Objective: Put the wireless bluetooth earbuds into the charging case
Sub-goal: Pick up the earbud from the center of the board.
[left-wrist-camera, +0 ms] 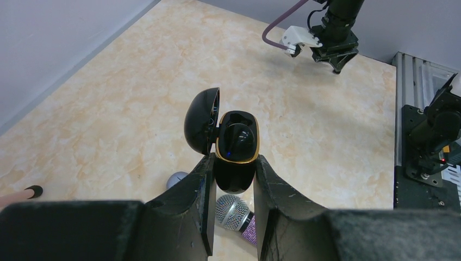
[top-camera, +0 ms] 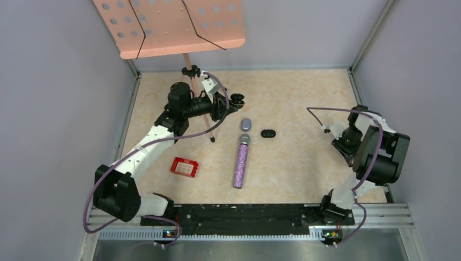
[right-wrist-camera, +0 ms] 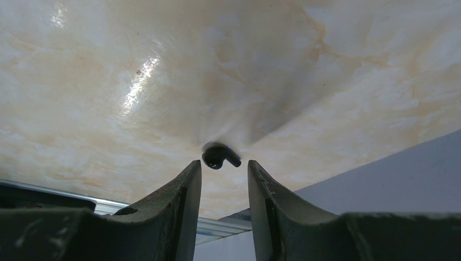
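Black earbud (right-wrist-camera: 220,156) lies on the surface (right-wrist-camera: 163,81) just beyond the tips of our right claw (right-wrist-camera: 224,166), whose jaws stand partly open, holding nothing. Closing off-centre, we could flick the slippery bean away. Our left claw (left-wrist-camera: 234,158) clamps the open charging case (left-wrist-camera: 237,142).

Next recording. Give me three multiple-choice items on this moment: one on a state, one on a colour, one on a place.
1. By the black earbud, the right gripper has its jaws: A shut on it; B shut beside it; C apart, with it lying on the table at their tips.
2. The microphone handle is: A red; B glittery purple; C green.
3. The open black case is: A flat on the table; B clamped in the left gripper; C in the right gripper.
Answers: C, the right wrist view shows the fingers apart; B, the top view shows purple glitter; B, the left fingers press its sides.
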`<state>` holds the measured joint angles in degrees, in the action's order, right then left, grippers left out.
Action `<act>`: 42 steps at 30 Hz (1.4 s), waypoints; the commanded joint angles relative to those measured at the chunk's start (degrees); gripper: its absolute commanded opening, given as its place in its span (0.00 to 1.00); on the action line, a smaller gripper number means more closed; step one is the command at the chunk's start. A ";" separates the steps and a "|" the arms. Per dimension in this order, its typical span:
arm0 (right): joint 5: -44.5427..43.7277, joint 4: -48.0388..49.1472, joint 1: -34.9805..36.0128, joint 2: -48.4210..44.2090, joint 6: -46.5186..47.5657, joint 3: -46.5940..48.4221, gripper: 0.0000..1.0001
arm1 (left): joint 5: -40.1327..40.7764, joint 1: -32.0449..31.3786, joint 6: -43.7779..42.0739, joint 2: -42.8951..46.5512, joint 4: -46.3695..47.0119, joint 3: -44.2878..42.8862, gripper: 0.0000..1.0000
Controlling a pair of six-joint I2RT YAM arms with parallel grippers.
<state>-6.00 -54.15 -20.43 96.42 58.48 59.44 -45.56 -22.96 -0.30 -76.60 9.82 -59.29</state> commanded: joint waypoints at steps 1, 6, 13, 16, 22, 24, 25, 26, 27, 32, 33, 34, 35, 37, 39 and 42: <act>-0.41 -0.96 -0.13 0.57 0.84 1.63 0.36 | -0.14 0.11 -1.06 0.93 1.34 -2.84 0.00; 0.02 -0.72 -0.07 0.97 1.20 1.20 0.36 | -0.14 0.11 -1.20 0.69 1.23 -3.05 0.00; -0.87 -0.25 -0.11 1.62 1.75 0.62 0.34 | 0.03 0.13 -1.36 0.68 0.80 -3.29 0.00; -1.22 -0.31 -0.10 1.58 2.00 0.14 0.33 | -0.01 0.17 -1.46 0.66 0.72 -3.16 0.00; -0.98 0.59 -0.09 1.72 1.72 -1.17 0.32 | 0.12 0.11 -1.48 0.50 0.70 -3.28 0.00; -0.96 0.91 -0.10 1.76 1.73 -1.46 0.31 | 0.08 0.11 -1.54 0.49 0.61 -3.29 0.00; -1.07 1.01 -0.08 1.70 1.73 -1.69 0.31 | 0.09 0.11 -1.55 0.49 0.51 -3.28 0.00; -1.18 1.23 -0.07 1.66 1.68 -1.83 0.31 | 0.06 0.15 -1.55 0.44 0.44 -3.37 0.00; -1.25 1.47 -0.10 1.73 1.84 -2.09 0.31 | 0.04 0.16 -1.55 0.45 0.43 -3.36 0.00; -1.32 2.19 -0.12 1.84 1.79 -2.84 0.30 | 0.12 0.19 -1.53 0.42 0.20 -3.50 0.00; -1.36 2.21 -0.13 1.89 1.88 -2.88 0.30 | 0.11 0.12 -1.55 0.48 0.15 -3.54 0.00; -1.42 2.26 -0.08 1.97 1.83 -2.84 0.29 | 0.13 0.15 -1.55 0.53 0.04 -3.54 0.00; -1.40 2.25 -0.09 1.91 1.88 -2.84 0.28 | 0.19 0.14 -1.59 0.56 -0.09 -3.55 0.00; -1.30 2.29 -0.11 2.05 1.74 -2.79 0.25 | 0.22 0.13 -1.55 0.53 -0.07 -3.51 0.00; -0.72 2.30 -0.10 2.00 1.08 -2.52 0.22 | 0.12 0.11 -1.46 0.47 -0.08 -3.51 0.00; 2.80 1.63 -0.08 1.29 -1.00 -0.80 0.18 | 0.08 0.11 -1.39 0.27 0.04 -3.60 0.00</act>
<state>-7.09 -52.69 -20.43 98.06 59.33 56.66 -45.52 -22.96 -1.28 -76.62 8.49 -60.34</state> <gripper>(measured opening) 0.222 0.309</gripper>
